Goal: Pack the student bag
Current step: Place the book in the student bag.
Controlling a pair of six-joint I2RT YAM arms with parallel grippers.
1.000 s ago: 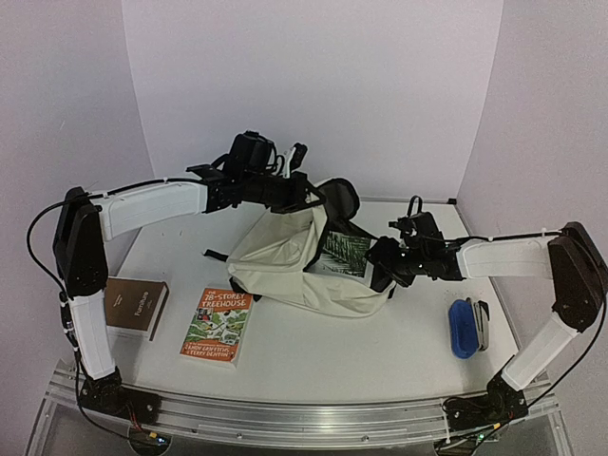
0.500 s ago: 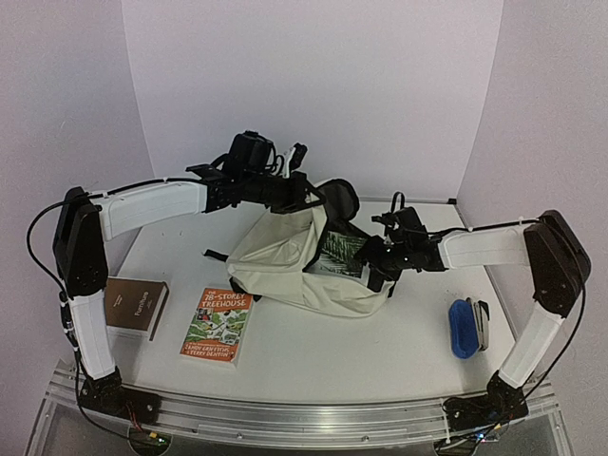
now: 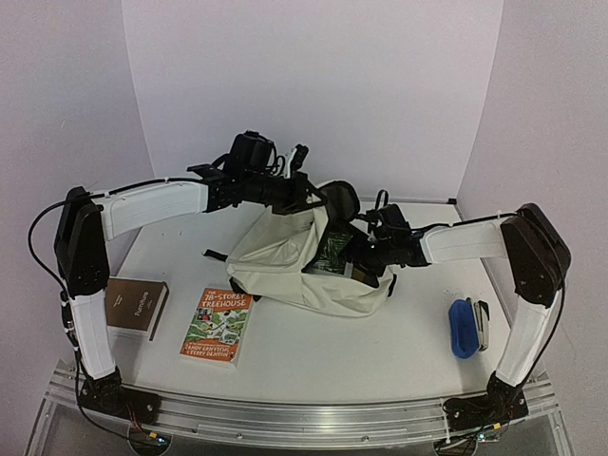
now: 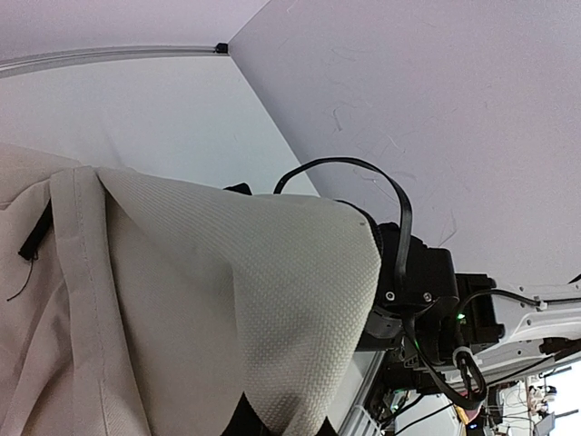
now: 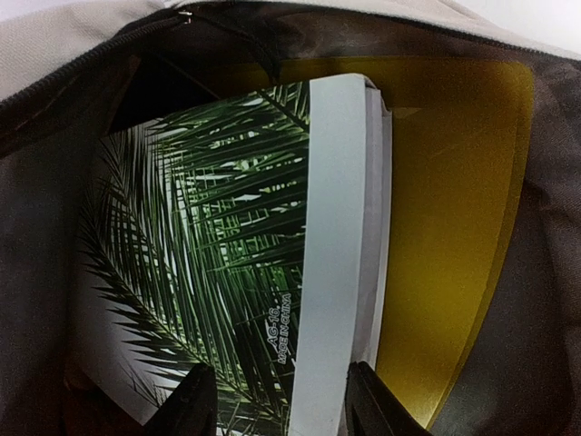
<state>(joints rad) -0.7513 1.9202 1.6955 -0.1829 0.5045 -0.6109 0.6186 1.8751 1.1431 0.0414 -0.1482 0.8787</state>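
Altogether one student bag [image 3: 285, 269], one notebook [image 3: 338, 250], two books [image 3: 217, 325], one blue case [image 3: 463, 329].

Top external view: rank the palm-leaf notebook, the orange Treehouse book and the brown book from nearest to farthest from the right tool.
1. The palm-leaf notebook, in the mouth of the student bag, right at the right tool.
2. The orange Treehouse book, lying off to the left, in front of the bag.
3. The brown book, farther left again.
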